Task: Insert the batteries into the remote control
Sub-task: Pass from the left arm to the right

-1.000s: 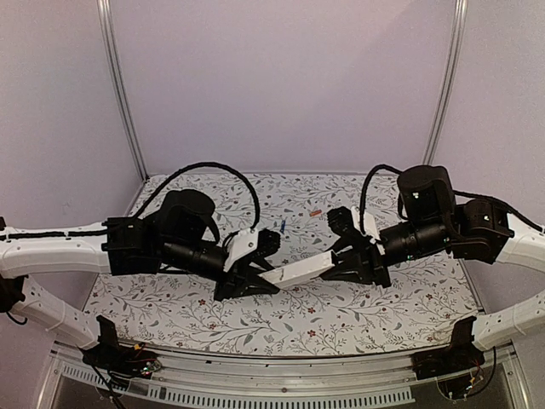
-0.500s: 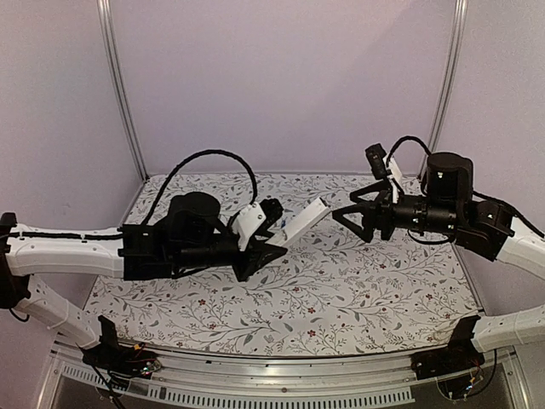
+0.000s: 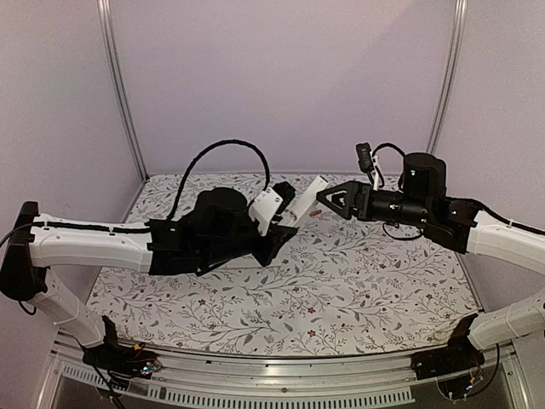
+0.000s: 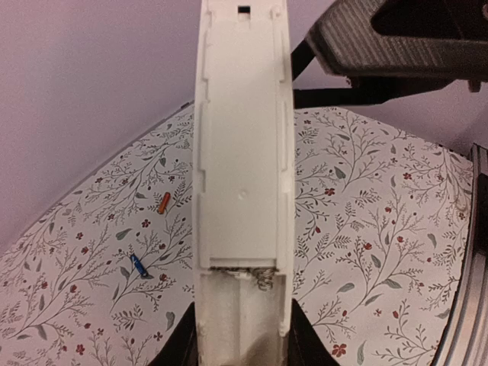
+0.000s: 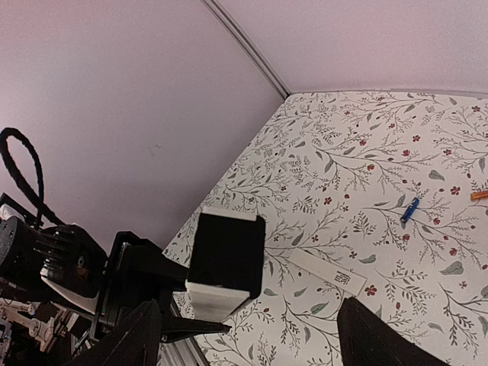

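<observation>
Both batteries [image 4: 164, 202] lie on table [image 4: 366, 229], remote [image 4: 240, 152] above

walls [image 3: 281, 77]: plain lilac | tabletop [image 3: 341, 298]: white floral cloth (leaves, small red blooms) | corner posts [image 3: 121, 85]: metal

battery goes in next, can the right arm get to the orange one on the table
Likely yes: the right gripper is open and empty, and the orange battery lies bare on the table with nothing over it. The remote control, held aloft, is close though.
</observation>
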